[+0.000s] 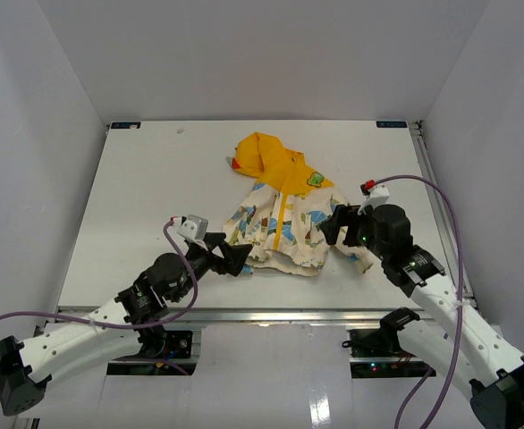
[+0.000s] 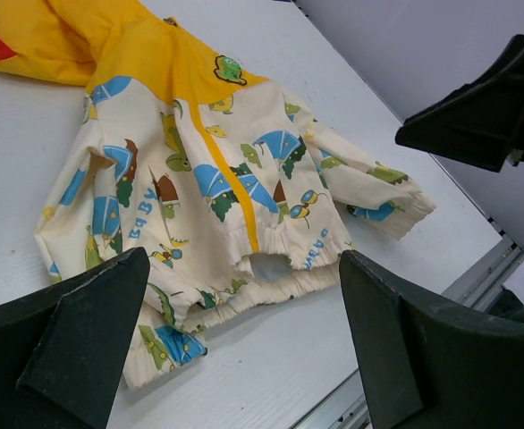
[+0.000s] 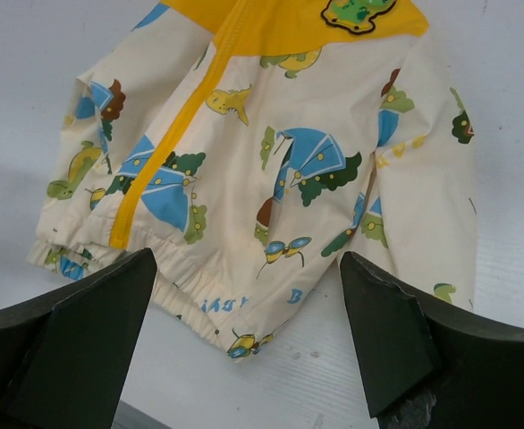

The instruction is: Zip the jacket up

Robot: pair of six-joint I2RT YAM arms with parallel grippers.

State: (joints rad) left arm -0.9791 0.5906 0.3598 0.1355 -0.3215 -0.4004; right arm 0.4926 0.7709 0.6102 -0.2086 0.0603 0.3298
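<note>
Left gripper (image 1: pixel 237 256): jaws wide apart, nothing held. It is raised at the 7 o'clock corner of the jacket (image 1: pixel 280 223) and points toward 2 o'clock. In the top view its tips are just beside the hem (image 1: pixel 275 262); they do not touch it. In the left wrist view the hem and lower front lie in the gap ahead of the fingers (image 2: pixel 92 331).

Right gripper (image 1: pixel 330 227): jaws also wide apart, nothing held. It is at the jacket's 3 o'clock edge and points toward 9 o'clock, over the sleeve (image 1: pixel 356 255) on that side. In the right wrist view the hem and the cream front lie ahead of the fingers (image 3: pixel 378 331).

Around:
- A purple cable (image 1: pixel 441 192) loops from the right wrist out toward 3 o'clock.
- A second cable (image 1: pixel 168 234) arcs behind the left wrist.
- White walls (image 1: pixel 38 134) close in the bench (image 1: pixel 137 188) on three sides.
- Nothing else lies on the bench near the jacket.
- The cream front lies between the right gripper and the zipper strip (image 1: pixel 283 210).

Jacket:
- It lies flat, front up, right of bench centre.
- Its long axis runs about 12 to 6 o'clock, with the yellow hood (image 1: pixel 266 156) at 12 and the hem at 6.
- The strip runs down the middle along that axis, leaning slightly.
- A small opening shows where it meets the hem.
- Whether the zip is closed above that cannot be told.
</note>
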